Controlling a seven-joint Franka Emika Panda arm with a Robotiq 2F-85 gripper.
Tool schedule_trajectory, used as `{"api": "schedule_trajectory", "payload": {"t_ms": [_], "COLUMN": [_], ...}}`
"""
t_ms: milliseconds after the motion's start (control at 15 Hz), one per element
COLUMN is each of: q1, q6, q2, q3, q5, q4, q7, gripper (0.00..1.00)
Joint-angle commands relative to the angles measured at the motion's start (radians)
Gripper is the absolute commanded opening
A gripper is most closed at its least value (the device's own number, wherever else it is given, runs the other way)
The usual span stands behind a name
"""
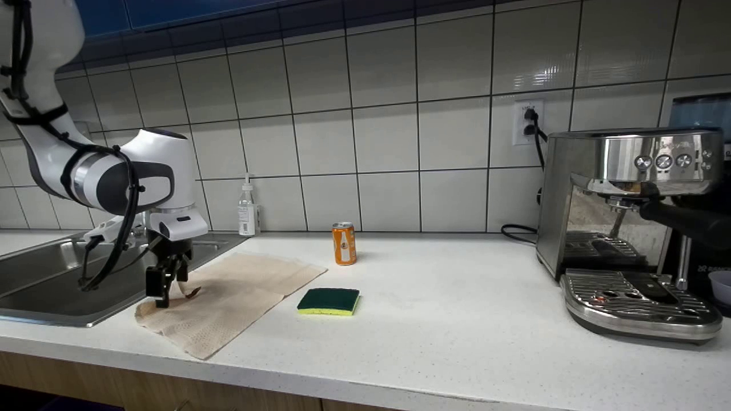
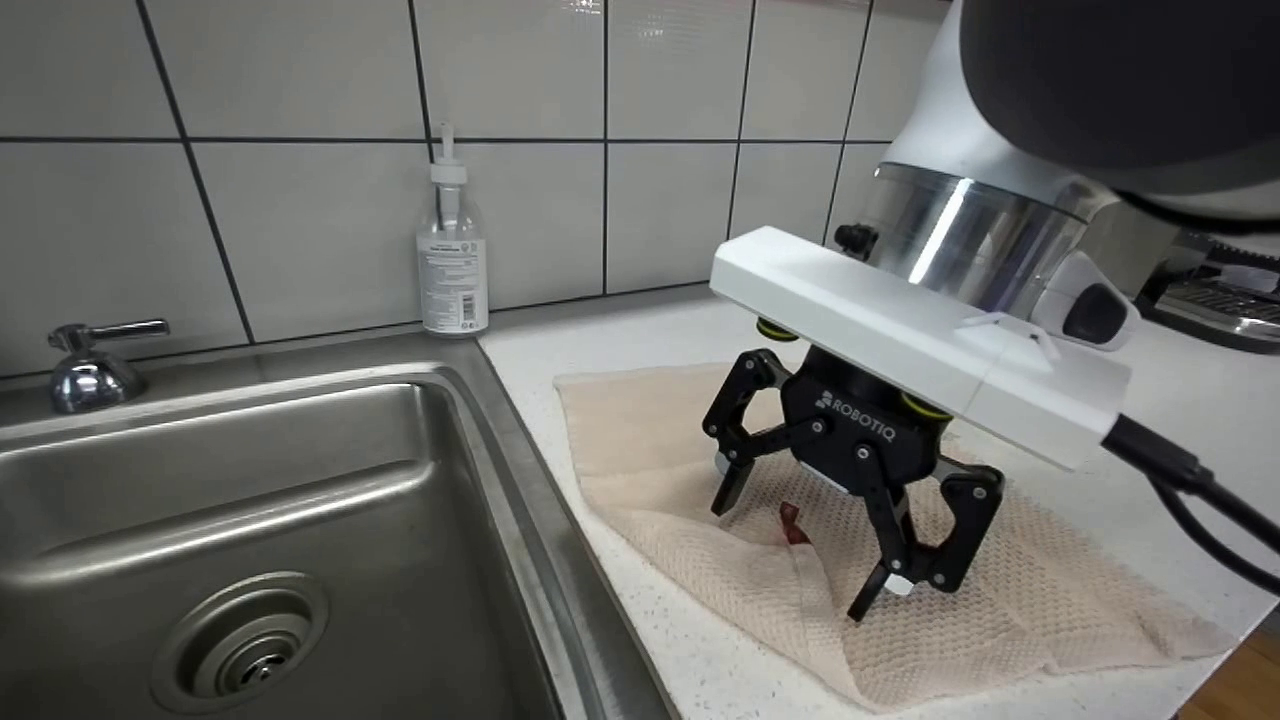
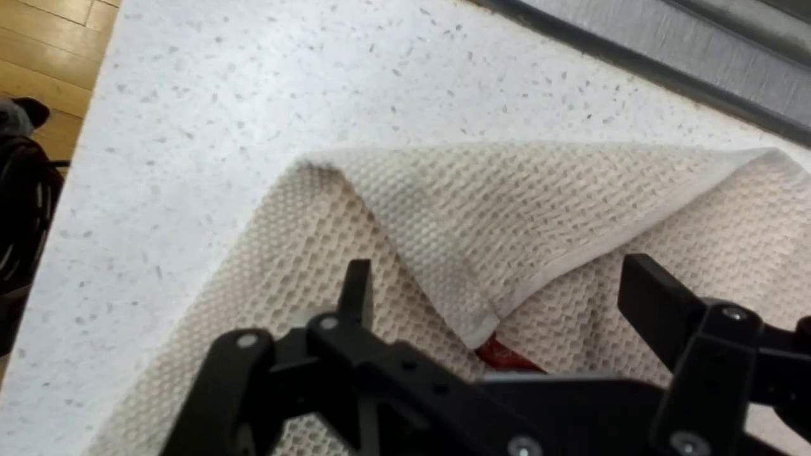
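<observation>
My gripper is open, its two black fingers spread wide with nothing held between them. It is low over a beige waffle-weave towel lying on the counter beside the sink; whether the fingertips touch the cloth I cannot tell. In the wrist view the towel has a corner folded back over itself. The folded corner lies between the fingers. A dark red tag sticks out at that corner, partly hidden by the gripper body. In an exterior view the gripper is over the towel's sink-side end.
A steel sink borders the towel. A clear pump bottle stands by the wall. An orange can and a green-yellow sponge are on the counter. An espresso machine stands at the far end.
</observation>
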Motion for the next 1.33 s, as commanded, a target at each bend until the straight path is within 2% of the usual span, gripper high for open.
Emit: {"api": "schedule_trajectory", "payload": {"t_ms": [0,733,800,933,1267], "q1": [0.012,0.008,0.008,0.009,0.009], "q6": [0.018,0.015,0.017,0.017,0.017], "q2": [0.017,0.026,0.026,0.028,0.035], "q3": [-0.005,-0.004,-0.003,-0.004,-0.007], "q5": [0.012,0.012,0.013,0.01,0.007], "q4": [0.018,0.026,0.027,0.029,0.035], "q7": [0.038,0.051,0.049,0.05,0.051], "gripper": [1.0,1.0,0.75,0.66,0.27]}}
